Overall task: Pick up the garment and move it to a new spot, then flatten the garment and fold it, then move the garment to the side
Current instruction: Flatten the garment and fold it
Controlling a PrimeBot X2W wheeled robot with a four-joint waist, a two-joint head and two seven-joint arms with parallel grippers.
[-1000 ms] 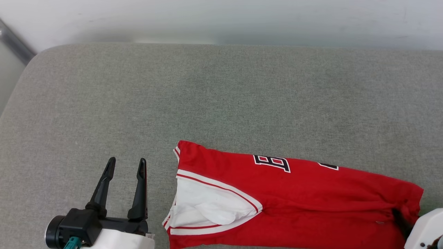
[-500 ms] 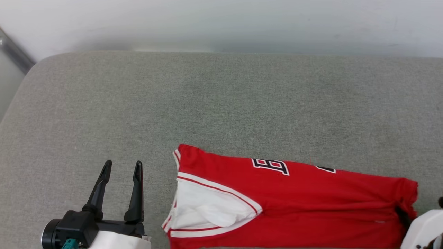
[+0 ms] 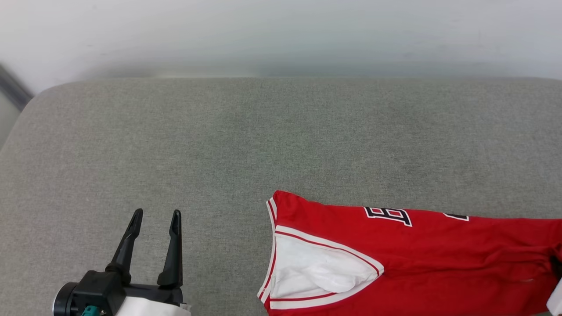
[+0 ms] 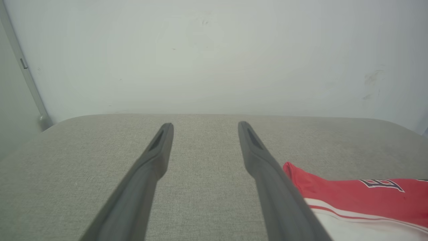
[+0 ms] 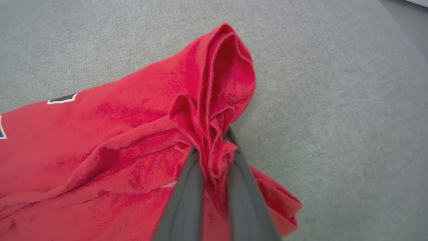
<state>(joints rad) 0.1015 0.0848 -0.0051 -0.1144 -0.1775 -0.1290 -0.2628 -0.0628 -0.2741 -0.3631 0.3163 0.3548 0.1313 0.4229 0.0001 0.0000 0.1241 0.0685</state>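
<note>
The shirt (image 3: 439,259) lies lengthwise left-to-right on the cushion (image 3: 219,140), its right end bunched in the right gripper (image 5: 212,144) jaws' closed pinch, while the left gripper (image 3: 156,213) stands open-jawed, apart to its left.

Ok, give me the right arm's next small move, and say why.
Probably pull the right gripper low toward the robot's right: its jaws are shut on the garment at its bunched red edge, the rest lies flat on the grey cushion, and the left gripper stands open, apart from it.

Matt cloth garment (image 3: 439,259), rough woven cushion (image 3: 219,153)
</note>
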